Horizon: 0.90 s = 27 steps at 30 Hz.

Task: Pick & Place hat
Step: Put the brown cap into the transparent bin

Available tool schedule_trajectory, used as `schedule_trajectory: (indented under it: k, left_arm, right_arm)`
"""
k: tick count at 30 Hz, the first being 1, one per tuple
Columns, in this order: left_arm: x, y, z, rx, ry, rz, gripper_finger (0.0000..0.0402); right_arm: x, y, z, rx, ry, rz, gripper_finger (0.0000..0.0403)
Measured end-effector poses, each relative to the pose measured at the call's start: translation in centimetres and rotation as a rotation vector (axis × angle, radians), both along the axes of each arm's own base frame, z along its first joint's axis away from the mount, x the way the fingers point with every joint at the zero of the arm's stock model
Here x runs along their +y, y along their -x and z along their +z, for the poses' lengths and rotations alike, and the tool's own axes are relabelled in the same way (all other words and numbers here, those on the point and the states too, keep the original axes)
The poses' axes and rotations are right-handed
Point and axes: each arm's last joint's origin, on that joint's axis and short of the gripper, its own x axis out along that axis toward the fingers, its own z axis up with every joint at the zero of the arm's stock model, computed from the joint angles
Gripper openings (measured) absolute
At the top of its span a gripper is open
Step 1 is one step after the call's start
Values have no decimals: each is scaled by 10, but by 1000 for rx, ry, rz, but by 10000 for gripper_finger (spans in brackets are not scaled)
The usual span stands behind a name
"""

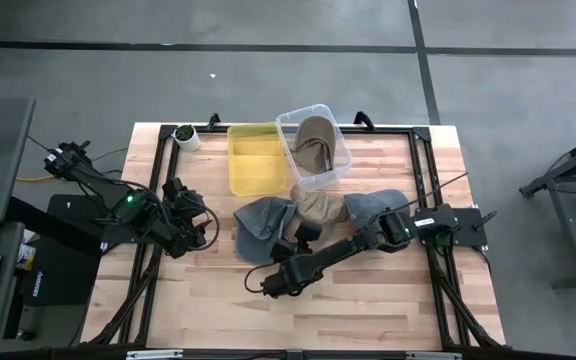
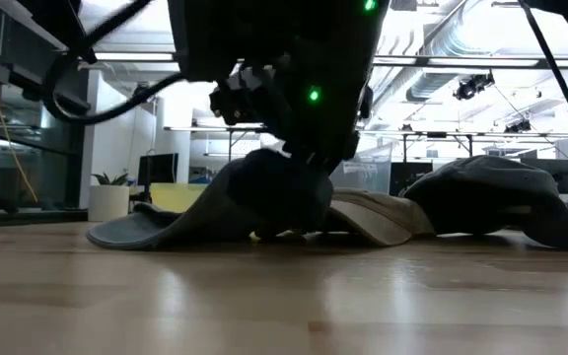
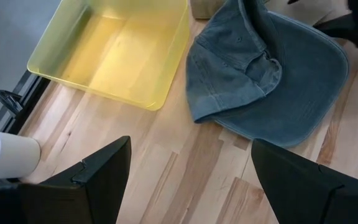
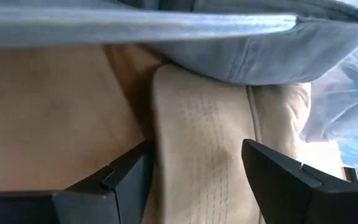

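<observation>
While the right pincer [image 4: 191, 180] gapes wide low over the tan hat [image 4: 204, 143], left pincer [image 3: 188, 174] wide, hovering.

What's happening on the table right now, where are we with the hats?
The right end effector is open and low over the tan hat lying between two grey-blue hats, its fingers straddling the brim, nothing gripped yet. The left end effector waits open beside them, facing the empty yellow bin. One tan hat already sits in the clear bin.

A dark arm [image 2: 294, 59] hangs over a grey hat [image 2: 205, 212], beside a tan hat [image 2: 378, 217].
</observation>
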Motion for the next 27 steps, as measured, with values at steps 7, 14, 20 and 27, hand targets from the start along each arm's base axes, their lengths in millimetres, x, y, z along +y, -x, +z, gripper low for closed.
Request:
schedule_trajectory:
  k: [7, 14, 20, 27]
  left_arm:
    - [0, 0, 0, 1, 0, -1, 309]
    - [0, 0, 0, 1, 1, -1, 309]
    - [0, 0, 0, 1, 0, -1, 309]
    - [0, 0, 0, 1, 0, -1, 309]
  right_arm:
    - [-10, 6, -14, 21, -10, -69, 238]
    - [-11, 6, -14, 22, 6, -65, 237]
    - [-11, 6, -14, 25, 7, -68, 193]
    - [-12, 7, -14, 39, 11, -60, 102]
